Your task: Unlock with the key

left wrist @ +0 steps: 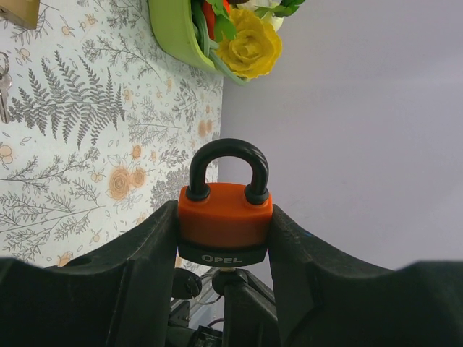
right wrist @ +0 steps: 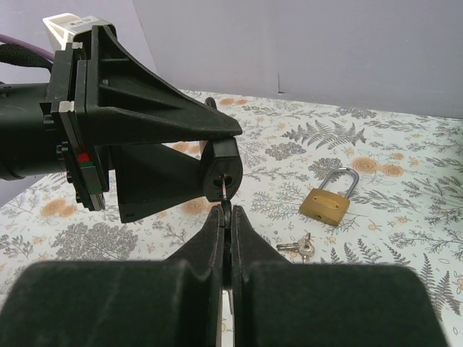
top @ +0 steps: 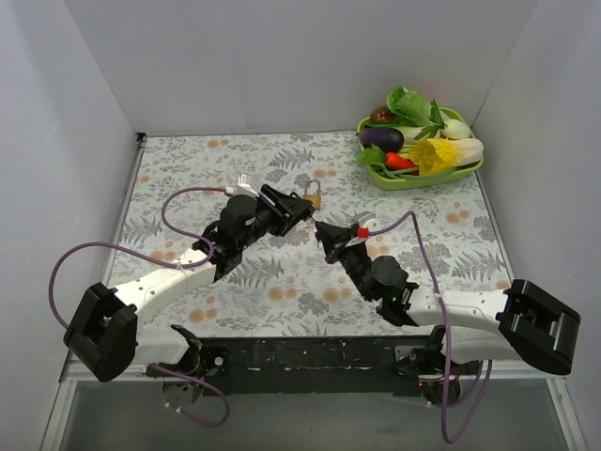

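Your right fingers [right wrist: 214, 242] are pinched shut on the key [right wrist: 226, 192], with only a short length of blade showing past the tips. That blade points up at the keyhole [right wrist: 221, 176] in the black underside of the orange padlock [left wrist: 225, 217]. Its tip is at the slot, though you cannot tell from here how deep it sits.

Your left fingers [left wrist: 155, 246] are clamped on the padlock's two flanks, holding it off the desk [right wrist: 405, 238] with the shackle [left wrist: 228, 155] pointing away from the key and closed in the body.

Before you push, line the blade up with the slot in both tilt and roll; the right wrist view is your best check. Feed it straight along the lock's axis and only turn once it is fully seated, because a part-seated key will likely bind or slip in so thin a pinch. Turn with the right wrist alone and let the left grip brace against the twist.

Ignore the brass padlock [right wrist: 327, 204] and the spare keys [right wrist: 298, 248] lying just beside it on the desk beyond.
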Controlling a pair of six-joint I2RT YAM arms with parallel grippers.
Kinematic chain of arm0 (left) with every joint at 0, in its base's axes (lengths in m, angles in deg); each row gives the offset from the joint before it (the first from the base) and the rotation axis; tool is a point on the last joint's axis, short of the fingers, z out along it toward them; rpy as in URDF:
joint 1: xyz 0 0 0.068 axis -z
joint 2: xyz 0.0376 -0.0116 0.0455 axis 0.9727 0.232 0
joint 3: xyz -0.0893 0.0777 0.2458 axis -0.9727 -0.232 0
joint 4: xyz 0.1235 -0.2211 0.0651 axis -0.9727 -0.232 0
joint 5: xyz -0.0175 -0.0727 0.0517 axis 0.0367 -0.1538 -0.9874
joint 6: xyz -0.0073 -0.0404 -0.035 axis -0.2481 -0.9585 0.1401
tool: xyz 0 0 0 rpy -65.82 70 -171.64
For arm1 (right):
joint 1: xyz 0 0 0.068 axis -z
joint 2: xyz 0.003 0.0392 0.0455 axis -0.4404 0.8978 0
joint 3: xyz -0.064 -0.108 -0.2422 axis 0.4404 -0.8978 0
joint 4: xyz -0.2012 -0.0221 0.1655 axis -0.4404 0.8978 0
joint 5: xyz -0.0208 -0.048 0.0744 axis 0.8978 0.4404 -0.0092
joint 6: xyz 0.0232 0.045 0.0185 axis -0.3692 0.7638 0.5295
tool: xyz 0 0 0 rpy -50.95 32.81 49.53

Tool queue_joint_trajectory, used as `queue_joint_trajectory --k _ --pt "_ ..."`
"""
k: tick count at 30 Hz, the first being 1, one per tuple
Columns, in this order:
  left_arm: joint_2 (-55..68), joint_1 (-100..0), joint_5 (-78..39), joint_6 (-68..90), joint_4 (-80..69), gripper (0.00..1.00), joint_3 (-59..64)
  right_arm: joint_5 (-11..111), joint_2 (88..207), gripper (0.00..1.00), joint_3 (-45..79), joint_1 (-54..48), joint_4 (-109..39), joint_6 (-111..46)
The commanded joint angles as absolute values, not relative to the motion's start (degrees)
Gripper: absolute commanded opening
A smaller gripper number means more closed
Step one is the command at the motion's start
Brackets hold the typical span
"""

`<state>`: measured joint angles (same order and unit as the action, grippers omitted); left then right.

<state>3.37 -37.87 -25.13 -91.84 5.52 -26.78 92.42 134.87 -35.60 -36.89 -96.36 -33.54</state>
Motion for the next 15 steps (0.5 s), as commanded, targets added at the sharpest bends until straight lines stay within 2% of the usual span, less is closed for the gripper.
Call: queue_joint_trajectory --k 1,10,15 --pt "2.7 -36.1 -19.8 -156.2 8.0 0.00 -24.0 92.1 137.7 0.01 -31.4 -35.6 -100.2 -35.6" --pt "4.0 -35.2 -19.2 -155.3 7.9 0.00 -22.9 87.0 141.9 0.01 -28.2 -34.3 -97.8 -35.0" --pt "4.1 -34.9 -19.3 -154.4 7.9 0.00 -22.6 88.8 141.7 0.01 -27.4 -32.9 -97.6 -35.1"
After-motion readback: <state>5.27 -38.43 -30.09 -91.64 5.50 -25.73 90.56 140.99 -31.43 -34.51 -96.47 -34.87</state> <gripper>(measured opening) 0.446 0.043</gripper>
